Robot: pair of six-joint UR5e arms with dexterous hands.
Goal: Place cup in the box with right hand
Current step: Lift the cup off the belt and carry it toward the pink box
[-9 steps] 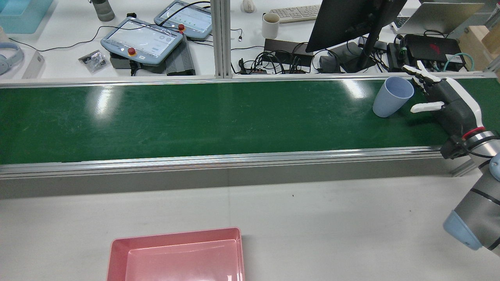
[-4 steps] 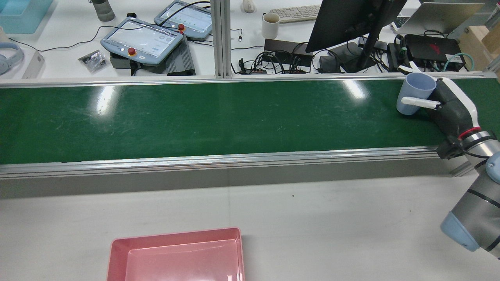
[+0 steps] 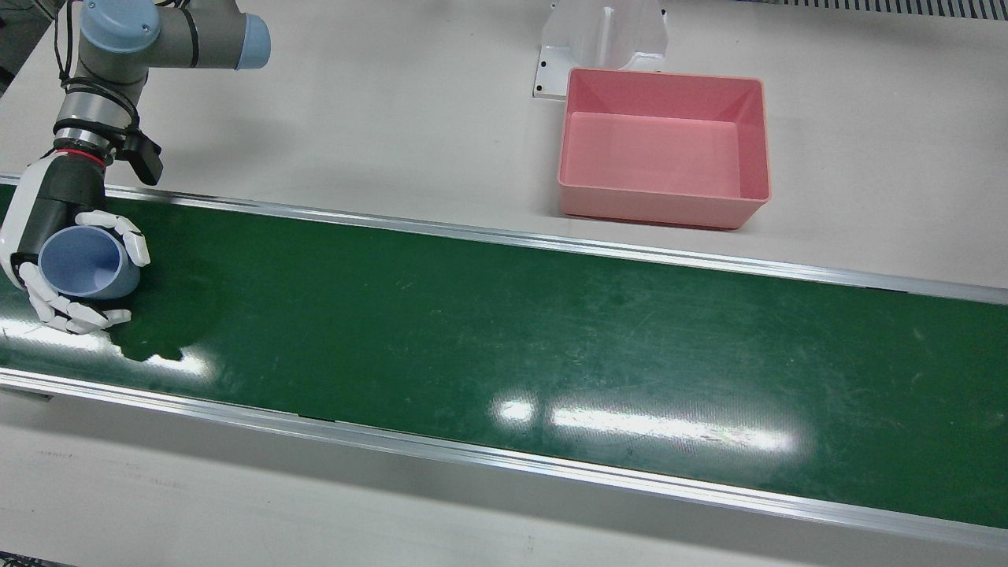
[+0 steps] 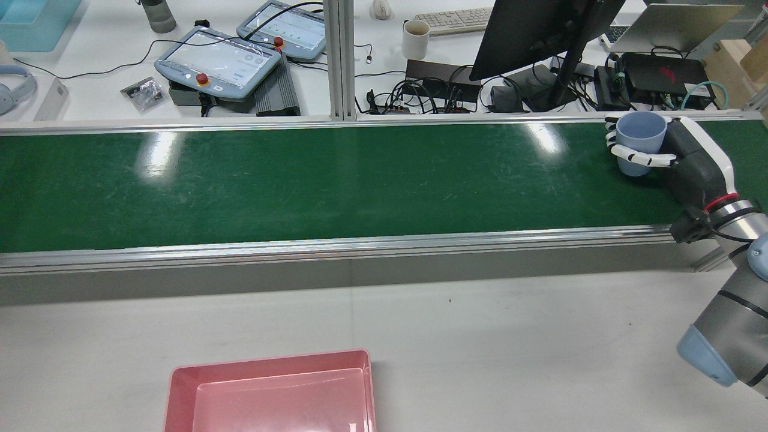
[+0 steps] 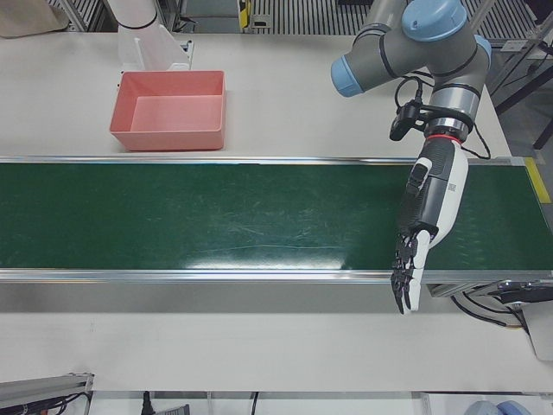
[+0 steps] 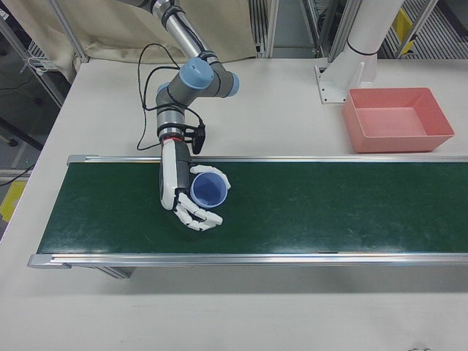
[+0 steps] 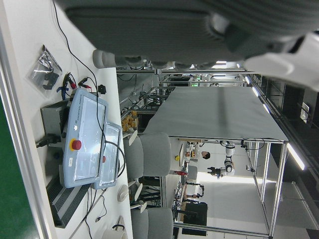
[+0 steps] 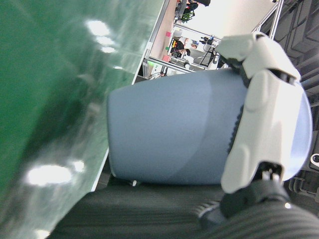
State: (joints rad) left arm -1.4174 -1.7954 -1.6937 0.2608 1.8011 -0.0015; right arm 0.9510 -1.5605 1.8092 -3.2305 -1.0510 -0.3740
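The right hand (image 6: 191, 202) was wrapped around the blue cup (image 6: 208, 189), far along the green belt (image 6: 329, 208) from the pink box (image 6: 395, 117). The cup looked light, rigid and smooth; a mid-wall hold suited it. The left hand (image 5: 425, 220) hung slack, empty.

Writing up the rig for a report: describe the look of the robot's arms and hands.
Both arms are grey metal tubes with light blue joint caps and black cables along them. A red ring marks each wrist. The right hand and left hand have dark grey bodies, white outer shells and white segmented fingers.
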